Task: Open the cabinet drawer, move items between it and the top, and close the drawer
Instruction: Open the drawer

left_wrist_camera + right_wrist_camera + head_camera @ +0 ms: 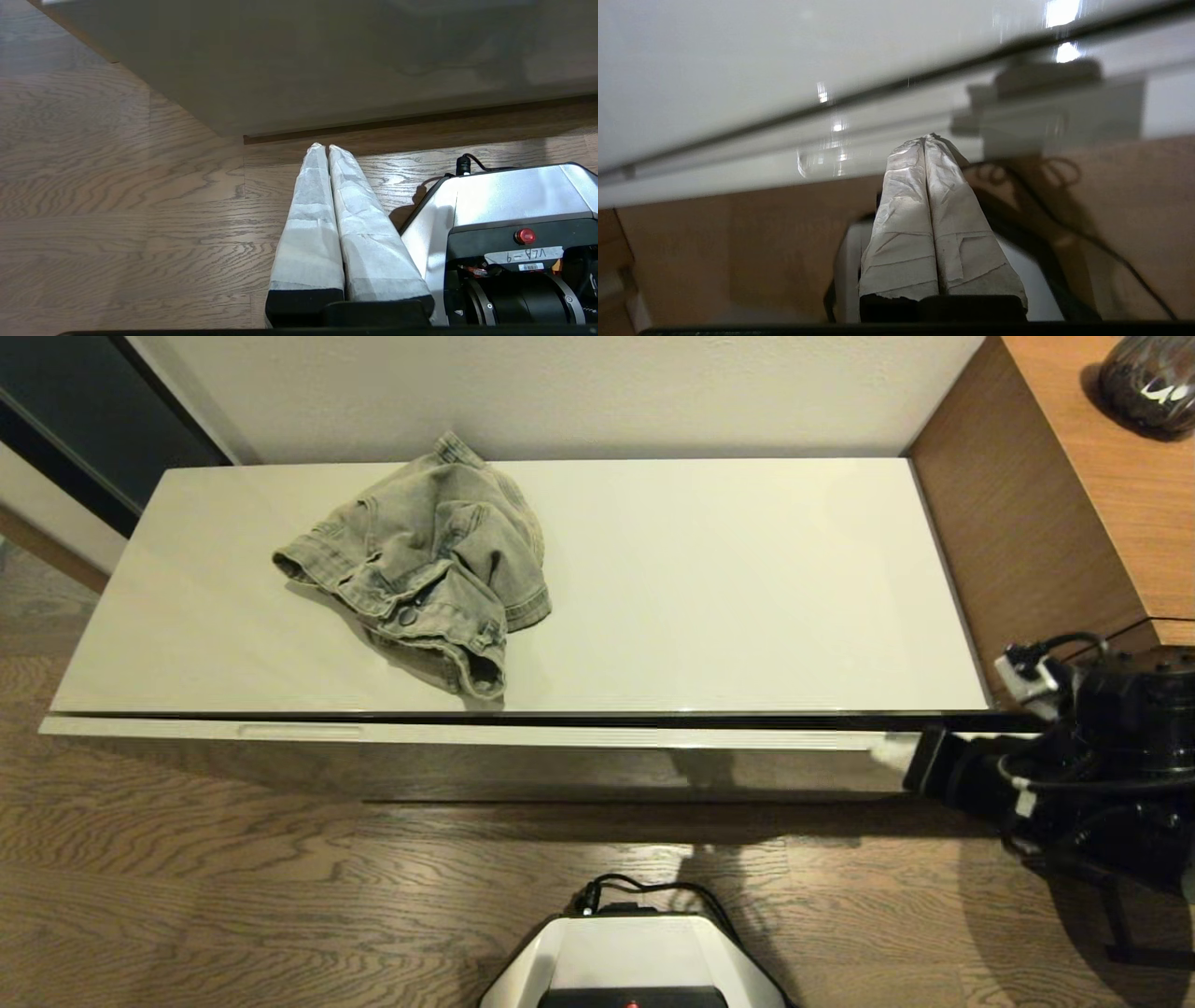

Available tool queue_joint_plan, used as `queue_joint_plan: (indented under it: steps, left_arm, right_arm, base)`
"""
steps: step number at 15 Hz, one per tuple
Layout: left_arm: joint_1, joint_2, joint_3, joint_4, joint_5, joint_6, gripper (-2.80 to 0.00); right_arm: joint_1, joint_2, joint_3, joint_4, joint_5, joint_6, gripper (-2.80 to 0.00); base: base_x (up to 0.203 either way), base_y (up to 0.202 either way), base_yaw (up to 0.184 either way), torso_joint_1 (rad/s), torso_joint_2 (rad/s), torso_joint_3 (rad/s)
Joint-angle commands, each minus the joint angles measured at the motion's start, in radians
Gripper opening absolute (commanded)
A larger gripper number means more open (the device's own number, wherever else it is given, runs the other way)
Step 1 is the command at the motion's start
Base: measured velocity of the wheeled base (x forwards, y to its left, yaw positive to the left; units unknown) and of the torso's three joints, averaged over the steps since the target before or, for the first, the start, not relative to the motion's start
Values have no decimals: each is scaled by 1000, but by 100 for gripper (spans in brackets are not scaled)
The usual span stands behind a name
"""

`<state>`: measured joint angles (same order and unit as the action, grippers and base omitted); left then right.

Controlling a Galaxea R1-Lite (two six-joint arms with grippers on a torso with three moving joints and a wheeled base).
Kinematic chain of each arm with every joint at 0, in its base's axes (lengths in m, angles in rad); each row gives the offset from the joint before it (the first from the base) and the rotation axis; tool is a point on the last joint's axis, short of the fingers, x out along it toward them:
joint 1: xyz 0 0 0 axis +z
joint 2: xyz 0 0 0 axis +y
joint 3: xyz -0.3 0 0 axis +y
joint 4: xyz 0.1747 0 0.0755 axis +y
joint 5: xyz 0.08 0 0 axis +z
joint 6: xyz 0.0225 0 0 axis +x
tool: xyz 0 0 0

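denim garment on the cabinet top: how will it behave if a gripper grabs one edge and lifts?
Probably floppy: the denim garment lies crumpled in loose folds, so one pinched edge would likely lift while the rest unfolds and hangs. It may slide rather than catch if dragged, since the cabinet top looks glossy. Unlikely to roll or tip.

1. We read only one text: a small white label [522, 255] on the black front of the robot's base [514, 200], seen in the left wrist view. It carries handwritten characters that appear upside down there; we make them out as roughly "VLA-9", though the letters are not fully certain.
2. Just beneath that label we see a small barcode sticker [531, 267]; its print is too small for us to read.
3. We find no readable text, brand or number in the head view or in the right wrist view.
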<state>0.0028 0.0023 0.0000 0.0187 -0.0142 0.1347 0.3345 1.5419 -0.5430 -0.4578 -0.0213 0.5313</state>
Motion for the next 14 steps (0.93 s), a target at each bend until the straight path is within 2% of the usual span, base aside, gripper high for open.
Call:
queue_joint_plan:
  steps: [1, 4, 9, 11, 14]
  left_arm:
    - [0, 1, 0, 0, 0, 0, -280]
    - [0, 1, 0, 1, -3, 2, -280]
    - [0, 1, -2, 3, -7, 8, -280]
    - [-1, 1, -2, 3, -7, 8, -280]
    - [0, 1, -2, 3, -7, 8, -280]
  right_arm:
    - [33, -111, 49, 40, -2, -2, -280]
    - [66, -314, 86, 211, -2, -28, -280]
    - [111, -711, 41, 700, -6, -35, -280]
    - [110, -706, 28, 726, -8, -30, -280]
    - [107, -524, 11, 622, -29, 37, -280]
  base:
    - [0, 0, 0, 0, 0, 0]
    - [0, 0, 0, 0, 0, 0]
    - [0, 0, 0, 0, 0, 0]
    - [0, 0, 0, 0, 0, 0]
    - [0, 0, 0, 0, 0, 0]
